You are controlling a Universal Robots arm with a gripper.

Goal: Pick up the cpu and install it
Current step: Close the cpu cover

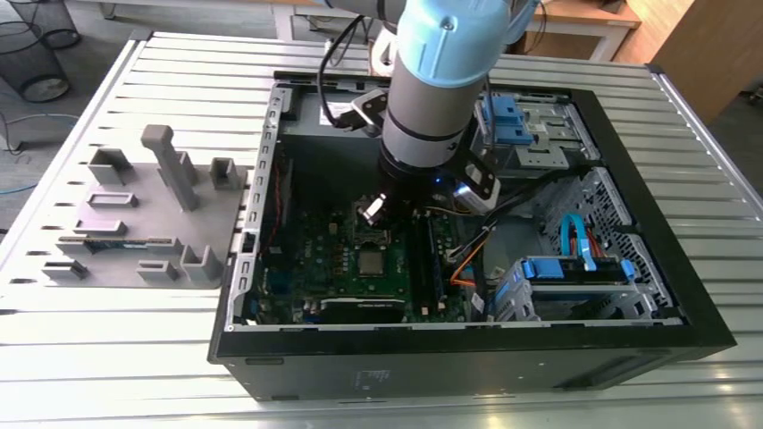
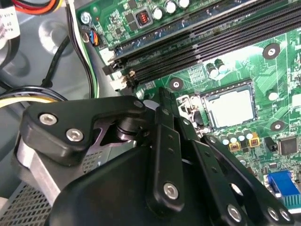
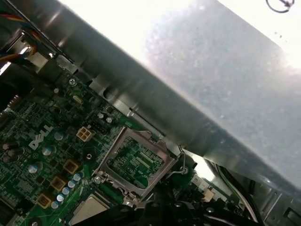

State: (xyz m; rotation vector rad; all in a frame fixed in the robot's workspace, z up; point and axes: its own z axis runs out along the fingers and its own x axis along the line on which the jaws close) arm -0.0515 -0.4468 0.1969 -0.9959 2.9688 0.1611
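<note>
Open computer case (image 1: pixel 417 380) lies mid-worktop (image 1: pixel 179 80), and a grey fixture block (image 1: pixel 143 223) sits toward the edge on the exterior view's left. The cpu (image 1: pixel 373 262) (image 2: pixel 230 109) lies flat in the motherboard (image 2: pixel 282 70) socket, silver top up. Socket frame (image 3: pixel 151 139) stands hinged open. Gripper (image 2: pixel 165 100) hangs just beside the socket, its fingers (image 2: pixel 167 141) drawn together with nothing seen between them.

Frame (image 3: pixel 136 160) up beside cpu (image 2: pixel 230 108) — cables (image 2: pixel 90 63) nr.
</note>
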